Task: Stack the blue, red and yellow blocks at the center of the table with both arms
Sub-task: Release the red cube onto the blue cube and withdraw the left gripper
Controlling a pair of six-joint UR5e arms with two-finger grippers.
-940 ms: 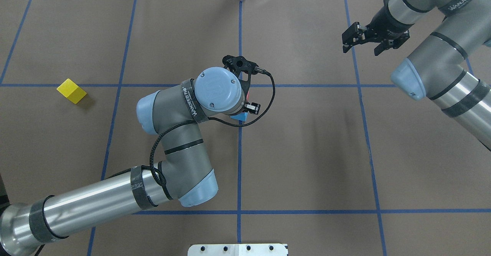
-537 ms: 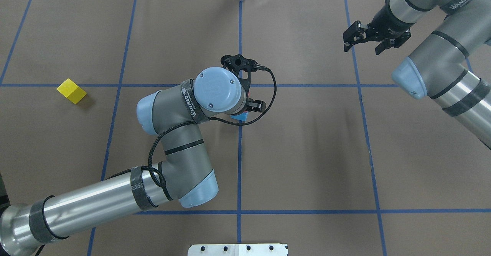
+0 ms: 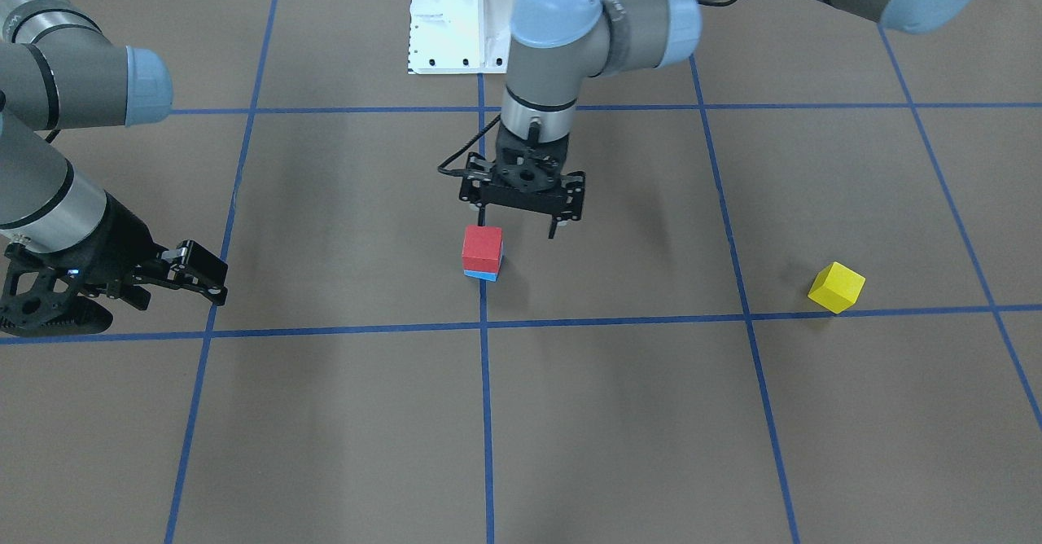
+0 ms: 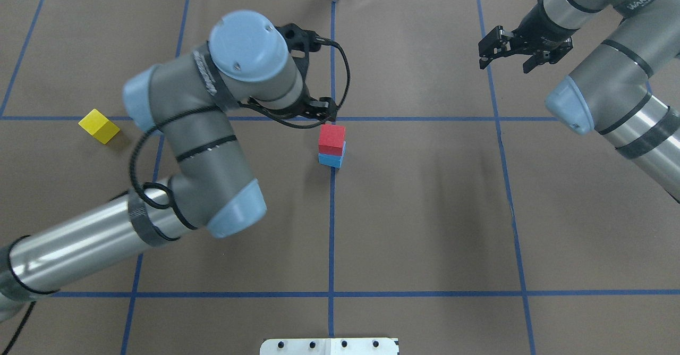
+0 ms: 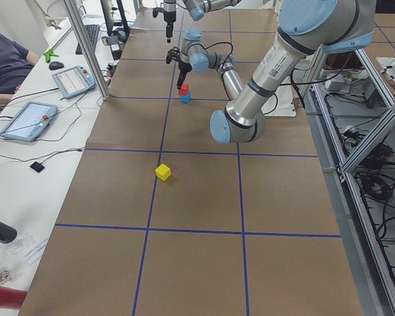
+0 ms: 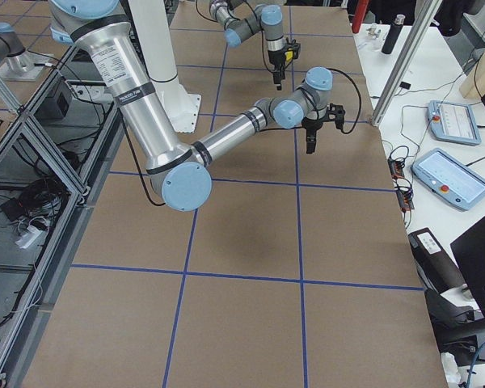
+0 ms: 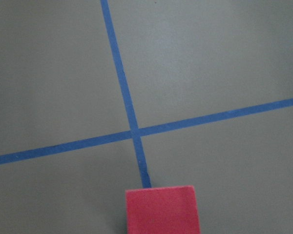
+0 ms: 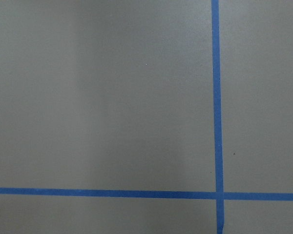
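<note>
In the front-facing view the red block [image 3: 482, 247] sits squarely on the blue block [image 3: 483, 274], a stack of 2 just beyond the central tape crossing [image 3: 483, 328] on the brown table [image 3: 326, 414]. The left gripper [image 3: 518, 228] hangs just above and behind the stack, jaws spread wide and empty, touching neither block. The yellow block [image 3: 836, 287] lies alone, well off to the right. The right gripper [image 3: 213, 282] hovers at the far left, jaws parted with nothing between them. From overhead, the stack stands on the center line, on the near side of the tape crossing. The left gripper is just beyond it, largely hidden by its own wrist. The yellow block rests far left, and the right gripper, wide open, hangs toward the far right corner. In the exterior left view the yellow block is near and the stack is farther along the table. The left wrist camera shows the red block's top at the bottom edge, just below the tape crossing. The right wrist camera shows bare table and 2 tape lines meeting.
</note>
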